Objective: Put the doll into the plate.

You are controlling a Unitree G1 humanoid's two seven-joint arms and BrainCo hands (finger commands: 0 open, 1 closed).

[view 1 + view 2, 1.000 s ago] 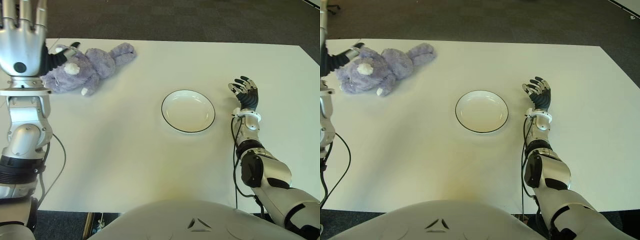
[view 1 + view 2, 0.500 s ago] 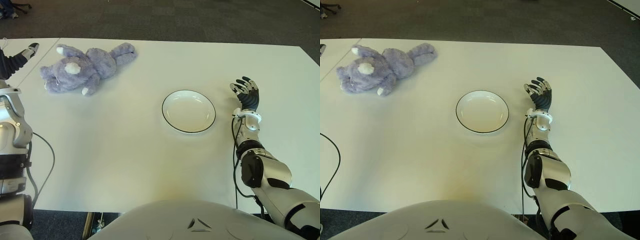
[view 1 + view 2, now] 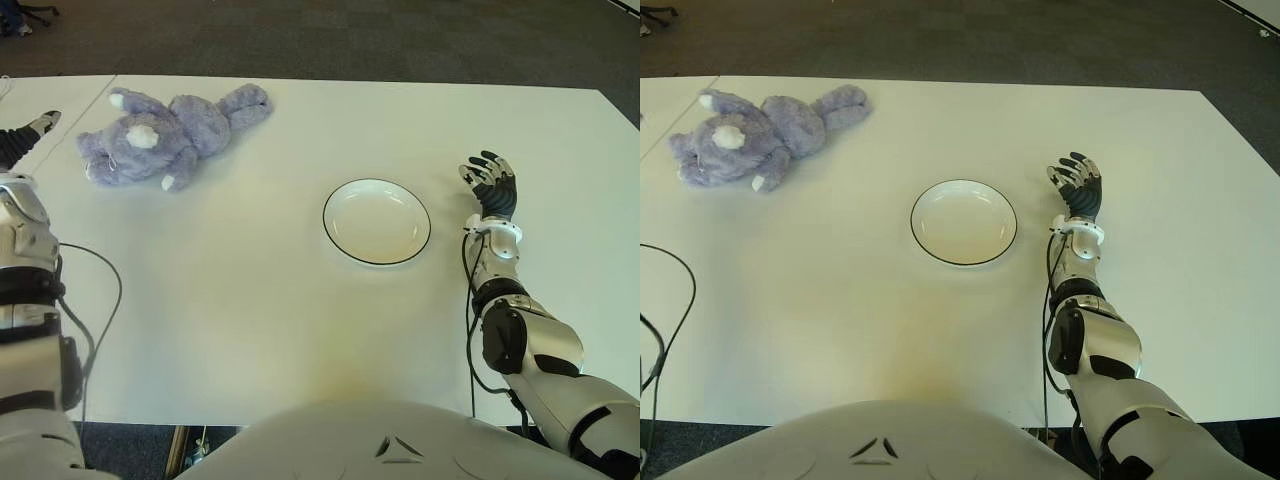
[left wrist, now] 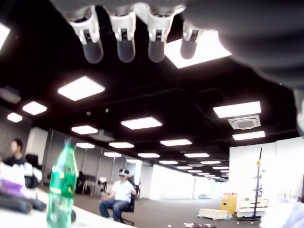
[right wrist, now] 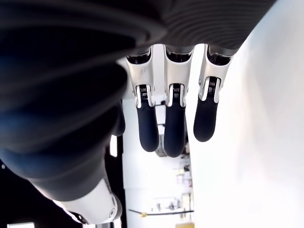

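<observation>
The doll, a purple plush bunny, lies on its side at the far left of the white table, well apart from the empty black-rimmed plate mid-table. The right hand, fingers spread and empty, shows beside the plate's right. The left hand, fingers extended, holds nothing, left of the doll.

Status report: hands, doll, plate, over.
Left robot hand open, empty, at table's far-left edge. Right robot hand open, idle, right of plate. Doll lying far-left on table, not in plate. Path to plate unobstructed.
</observation>
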